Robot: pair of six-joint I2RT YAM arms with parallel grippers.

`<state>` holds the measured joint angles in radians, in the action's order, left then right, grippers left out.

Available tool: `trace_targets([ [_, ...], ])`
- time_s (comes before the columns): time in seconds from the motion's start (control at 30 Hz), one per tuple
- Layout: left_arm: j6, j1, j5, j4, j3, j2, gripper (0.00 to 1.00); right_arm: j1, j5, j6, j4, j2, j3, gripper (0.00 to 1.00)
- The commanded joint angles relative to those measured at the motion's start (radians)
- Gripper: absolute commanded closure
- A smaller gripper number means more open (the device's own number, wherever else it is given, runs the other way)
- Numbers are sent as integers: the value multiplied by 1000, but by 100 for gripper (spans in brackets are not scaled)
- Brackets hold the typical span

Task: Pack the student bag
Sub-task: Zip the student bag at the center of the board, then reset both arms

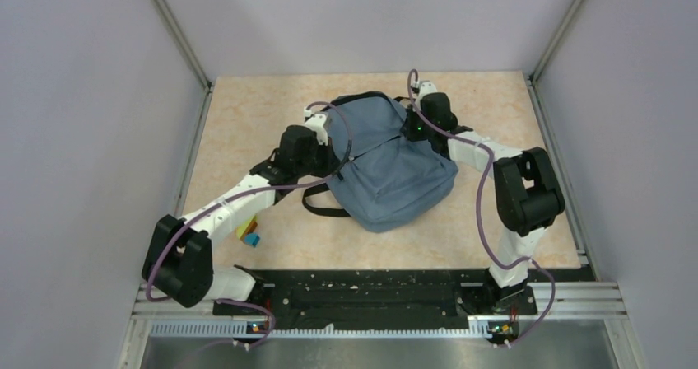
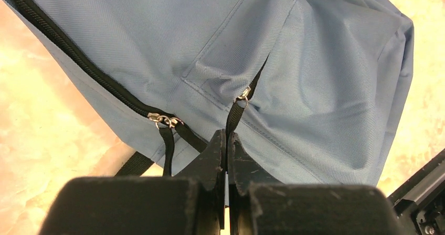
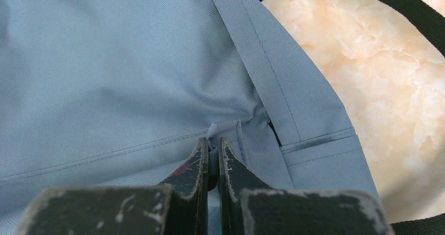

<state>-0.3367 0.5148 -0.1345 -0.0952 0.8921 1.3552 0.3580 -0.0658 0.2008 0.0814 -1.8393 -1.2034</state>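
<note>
The student bag (image 1: 395, 179) lies flat in the middle of the table (image 1: 263, 114) between the arms, the left gripper (image 2: 226, 140) clamped tight on the black pull strap (image 2: 234, 117) of a pocket zip, the right gripper (image 3: 212, 143) pinching a fold of the blue fabric at a seam. The trick now, I'd say: draw that strap straight along the zipper line, low and steady, the right side anchoring the cloth taut so the slider (image 2: 242, 95) runs rather than the whole soft bag dragging.

Backpack (image 1: 395, 179): soft slate-blue fabric, black zippers (image 2: 78, 56), black strap (image 1: 317, 208) looping out at its near-left side. Lies flat, front pocket (image 1: 399, 198) facing up, on the middle of the beige table (image 1: 247, 122).
</note>
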Motion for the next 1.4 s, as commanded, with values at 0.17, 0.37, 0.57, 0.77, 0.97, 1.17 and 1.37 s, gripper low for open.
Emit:
trace_targets([
  [0.17, 62, -88, -108, -80, 15, 26, 100, -104, 116, -71, 122, 48, 48, 100],
  [0.37, 84, -89, -152, -87, 98, 78, 75, -108, -209, -106, 89, 94, 15, 59],
  [0.57, 91, -92, -65, -38, 92, 6, 25, -114, -282, -120, 31, 204, 18, 14],
  [0.77, 16, -169, -12, 5, 32, -88, 20, -144, -210, -105, -61, 312, 52, 11],
  [0.97, -52, -211, 198, 29, -45, -260, 19, -250, -222, -27, -28, 489, 196, 10],
  [1.17, -59, -211, 469, -59, -42, -510, 19, -277, -90, -17, 38, 742, 359, 9],
  [1.37, 47, -211, 543, -139, -23, -698, 16, -274, 55, -70, 183, 1003, 517, 7],
])
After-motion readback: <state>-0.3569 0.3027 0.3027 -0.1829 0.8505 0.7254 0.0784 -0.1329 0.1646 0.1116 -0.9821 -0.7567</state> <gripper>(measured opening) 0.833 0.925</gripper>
